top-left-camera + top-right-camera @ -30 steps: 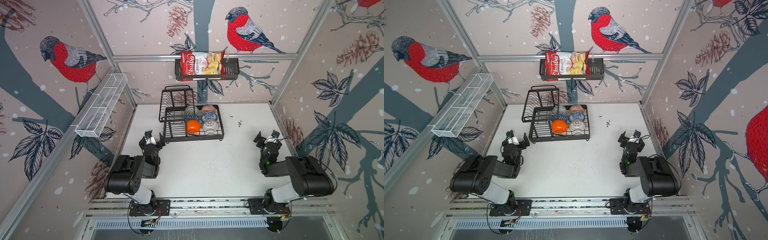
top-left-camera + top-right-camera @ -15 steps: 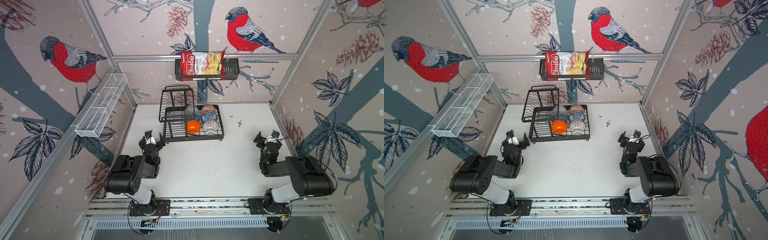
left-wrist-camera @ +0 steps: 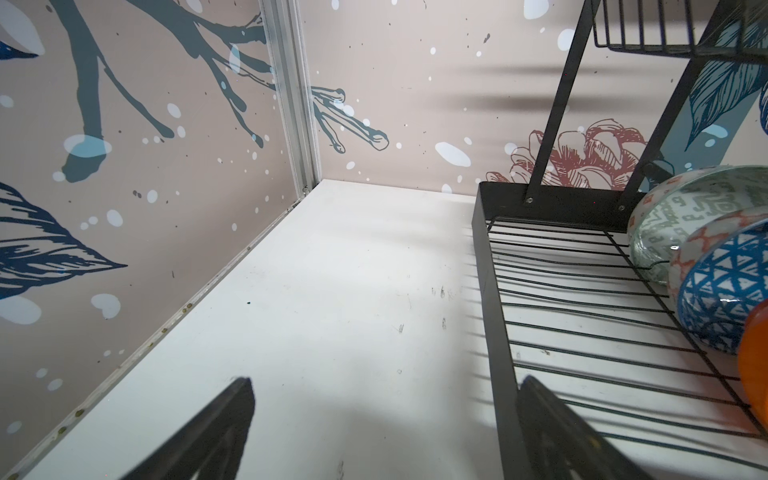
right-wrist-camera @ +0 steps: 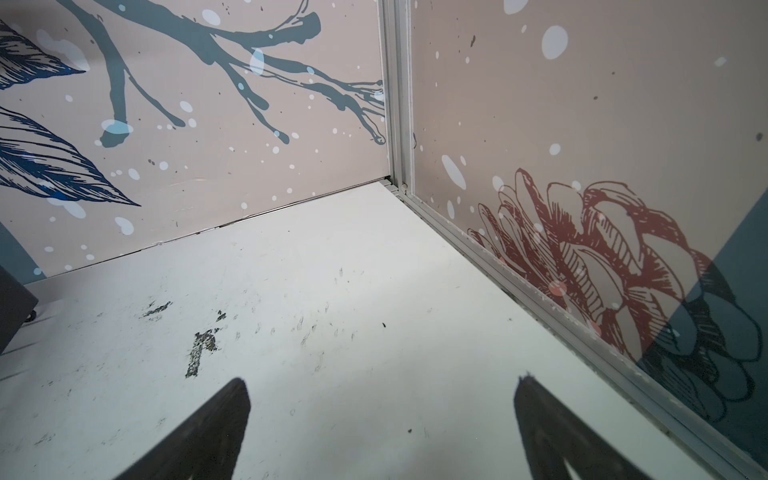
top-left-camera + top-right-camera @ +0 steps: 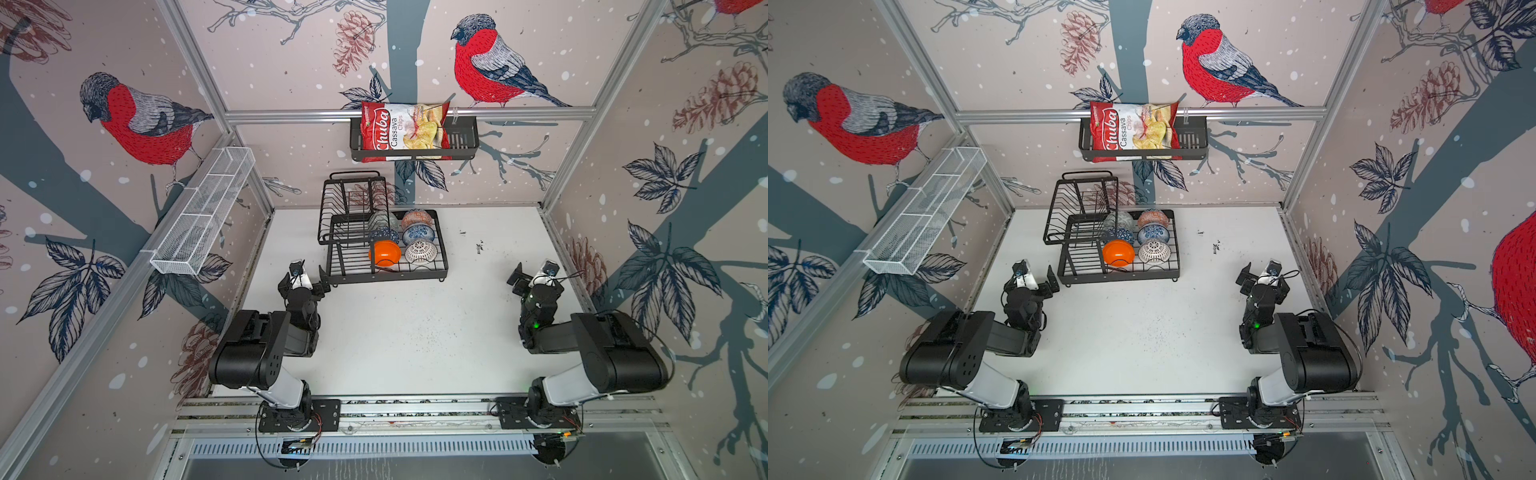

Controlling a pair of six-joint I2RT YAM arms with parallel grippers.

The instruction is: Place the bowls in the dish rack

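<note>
The black dish rack (image 5: 341, 266) (image 5: 1076, 266) stands at the back middle of the white table. Its lower tray holds several bowls: plain orange (image 5: 384, 253), white lattice (image 5: 420, 251), blue-white floral (image 5: 417, 234), salmon-orange (image 5: 415, 218), grey-green (image 5: 381, 220) and dark blue (image 5: 384, 236). My left gripper (image 5: 305, 282) (image 3: 384, 386) hangs open and empty just off the rack's front left corner (image 3: 494, 316). My right gripper (image 5: 536, 279) (image 4: 382, 386) is open and empty over bare table near the right wall. The left wrist view shows the grey-green bowl (image 3: 685, 208), the dark blue one (image 3: 723, 291) and the orange one (image 3: 754, 357).
A black basket with a chips bag (image 5: 405, 133) hangs on the back wall above the rack. A long white mesh shelf (image 5: 203, 212) is fixed along the left wall. Patterned walls close three sides. Both arm bases sit on the front rail (image 5: 415, 405).
</note>
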